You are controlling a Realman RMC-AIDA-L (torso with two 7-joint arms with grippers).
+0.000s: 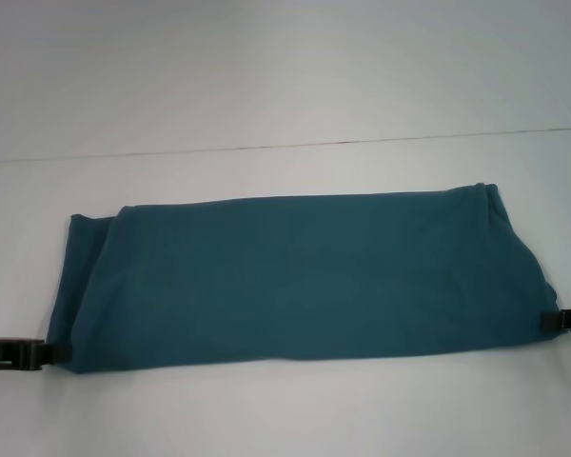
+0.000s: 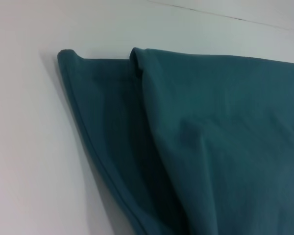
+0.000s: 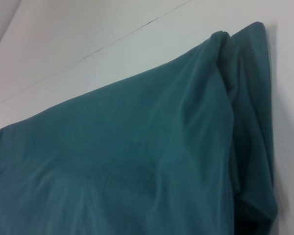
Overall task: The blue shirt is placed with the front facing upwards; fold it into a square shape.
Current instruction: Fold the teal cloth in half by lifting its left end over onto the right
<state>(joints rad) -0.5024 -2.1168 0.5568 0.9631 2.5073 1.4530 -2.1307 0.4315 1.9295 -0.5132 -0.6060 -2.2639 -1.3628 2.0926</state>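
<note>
The blue shirt [image 1: 305,276] lies on the white table as a long teal band running left to right, folded over itself with no lettering showing. My left gripper [image 1: 49,353] is at the band's near left corner and is shut on the cloth there. At the near right corner my right gripper [image 1: 555,322] is shut on the cloth too. In both wrist views the shirt [image 2: 225,137] [image 3: 137,156] rises toward the camera, and a folded under-layer sticks out at each end.
The white table [image 1: 266,76] stretches all round the shirt. A thin dark seam [image 1: 266,146] crosses it behind the shirt. A strip of bare table lies between the shirt's near edge and the front of the view.
</note>
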